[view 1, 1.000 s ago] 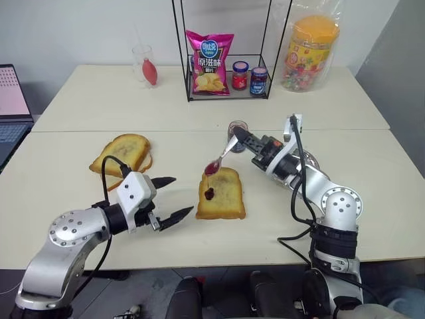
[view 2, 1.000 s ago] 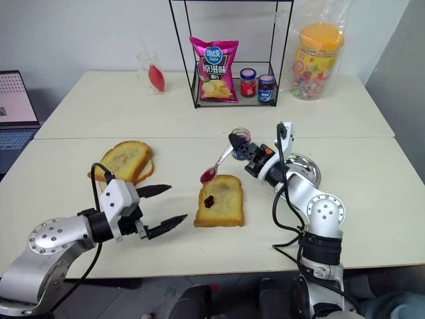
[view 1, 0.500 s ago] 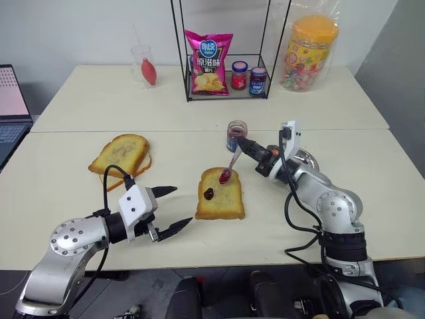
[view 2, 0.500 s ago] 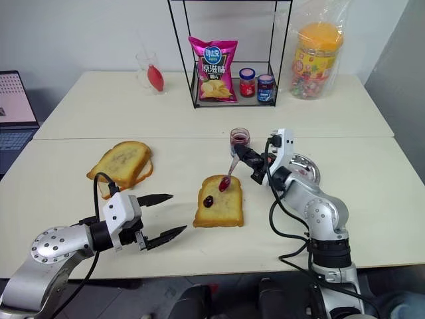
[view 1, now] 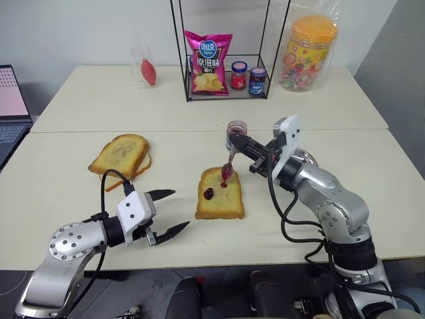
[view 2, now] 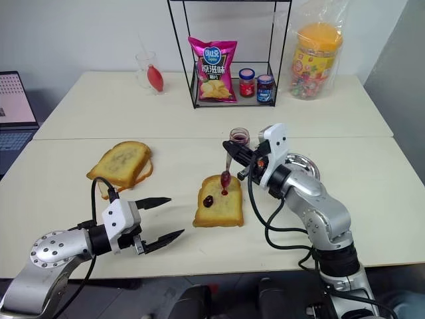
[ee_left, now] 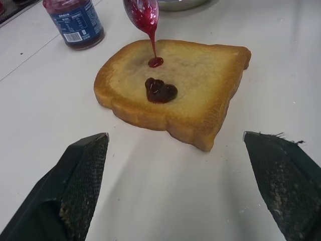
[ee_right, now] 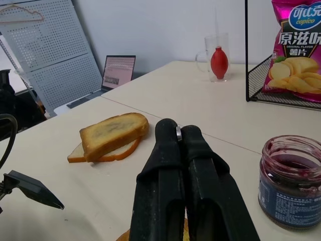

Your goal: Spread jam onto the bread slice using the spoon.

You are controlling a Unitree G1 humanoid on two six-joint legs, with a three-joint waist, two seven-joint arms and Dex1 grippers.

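Cream table (view 1: pixel 345 153), two tops butted along a seam. Near top: bread slice (view 1: pixel 220 194) with jam (view 1: pixel 210 193) blob, toast pile (view 1: pixel 121 155), open jam jar (view 1: pixel 236 135), metal dish (view 2: pixel 302 164). Far top: wire rack (view 1: pixel 226 80), glass cup (view 1: pixel 141 63), candy jar (view 1: pixel 309 53).

In the left wrist view the spoon (ee_left: pixel 142 12) is cut off at the picture's edge, handle unseen, and the jam (ee_left: pixel 73 20) jar loses its top. In the right wrist view the black fingers (ee_right: pixel 165 170) hide all but a sliver of the handle, and the bread slice (ee_right: pixel 183 232) barely peeks out below them. The laptop (view 1: pixel 8 100) is cropped.
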